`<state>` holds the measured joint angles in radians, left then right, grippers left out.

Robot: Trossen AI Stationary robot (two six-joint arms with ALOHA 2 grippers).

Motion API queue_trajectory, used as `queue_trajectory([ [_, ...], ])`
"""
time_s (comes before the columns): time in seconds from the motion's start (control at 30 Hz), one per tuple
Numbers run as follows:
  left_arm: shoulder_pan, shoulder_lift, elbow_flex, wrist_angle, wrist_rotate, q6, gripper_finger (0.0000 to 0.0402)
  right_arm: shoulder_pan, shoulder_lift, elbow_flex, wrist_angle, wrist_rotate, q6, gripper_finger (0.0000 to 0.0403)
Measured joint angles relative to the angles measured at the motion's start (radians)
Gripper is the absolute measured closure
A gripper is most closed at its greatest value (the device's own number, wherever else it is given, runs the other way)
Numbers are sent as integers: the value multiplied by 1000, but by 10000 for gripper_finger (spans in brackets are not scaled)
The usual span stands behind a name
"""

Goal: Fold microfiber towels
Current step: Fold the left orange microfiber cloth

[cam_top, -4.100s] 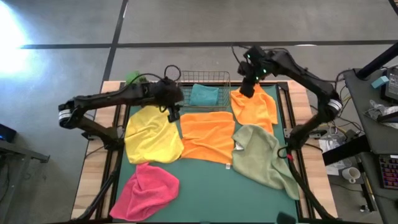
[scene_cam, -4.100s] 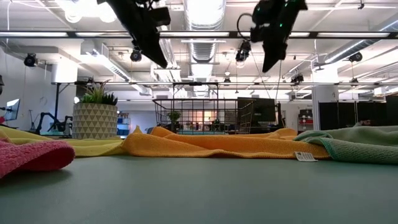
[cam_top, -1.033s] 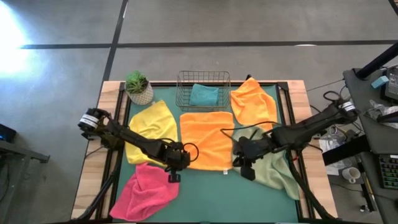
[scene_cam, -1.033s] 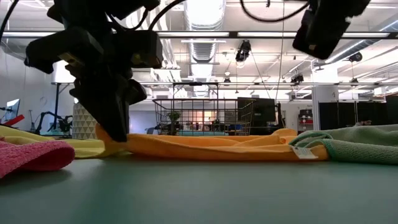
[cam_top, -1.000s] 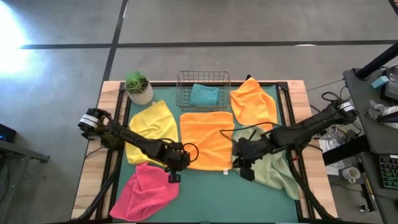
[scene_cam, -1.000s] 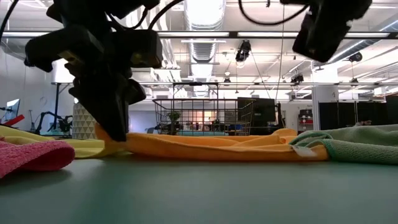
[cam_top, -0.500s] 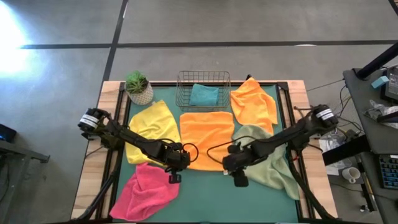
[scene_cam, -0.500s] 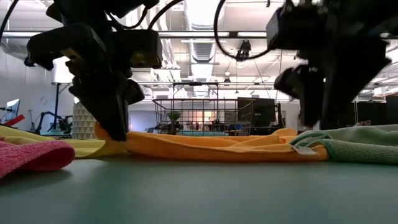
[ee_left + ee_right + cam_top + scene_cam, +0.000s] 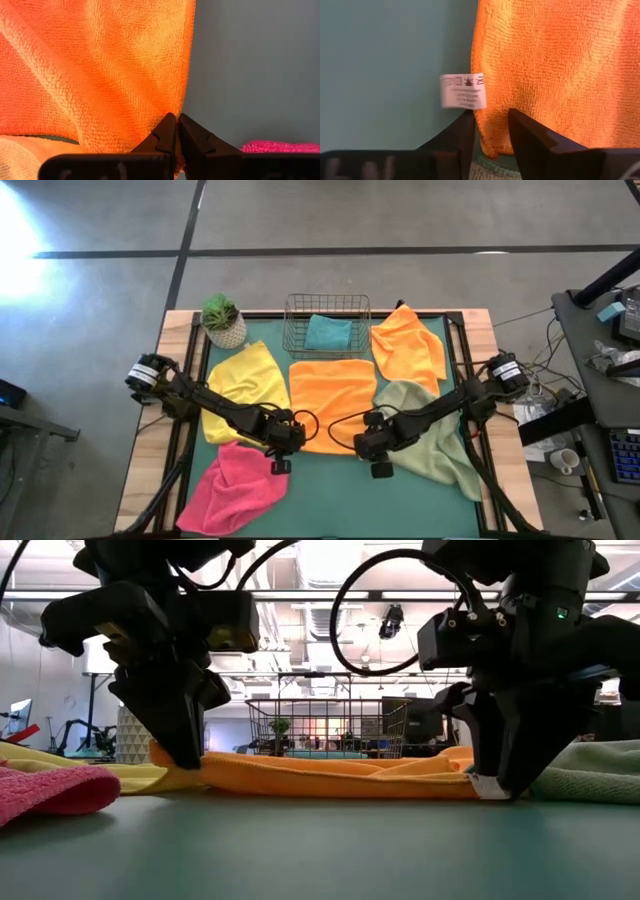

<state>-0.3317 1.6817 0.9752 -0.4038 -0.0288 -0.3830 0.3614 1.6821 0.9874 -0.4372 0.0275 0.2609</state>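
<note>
My left end effector [image 9: 176,131] was pinched shut on the near left corner of the middle orange towel [image 9: 332,402], flat on the counter [image 9: 330,490]. My right end effector [image 9: 490,131] straddled its near right corner, fingers apart.

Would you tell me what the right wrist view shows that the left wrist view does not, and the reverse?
Only the right wrist view shows the white care label at the orange towel's corner, with the right gripper straddling that corner, fingers apart. Only the left wrist view shows a sliver of the pink towel and the left gripper pinched shut on the orange towel's other near corner. Both show that same orange towel on the green table mat.
</note>
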Motion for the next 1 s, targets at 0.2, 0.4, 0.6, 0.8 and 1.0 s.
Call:
queue_trajectory([
  [0.2, 2, 0, 0, 0, -3, 5, 402, -5, 0, 0, 0, 9, 28, 329],
  [0.4, 4, -2, 6, -4, -3, 29, 402, -6, -10, -1, -5, 19, 69, 389],
  [0.6, 4, -33, 13, -5, 19, 50, 402, 5, -48, 25, -55, 23, 107, 394],
  [0.8, 3, -67, 38, -37, 119, 44, 401, 33, -116, 78, -103, 21, 139, 394],
  [1.0, 1, -91, 98, -84, 229, 19, 401, 86, -170, 144, -152, 26, 167, 394],
])
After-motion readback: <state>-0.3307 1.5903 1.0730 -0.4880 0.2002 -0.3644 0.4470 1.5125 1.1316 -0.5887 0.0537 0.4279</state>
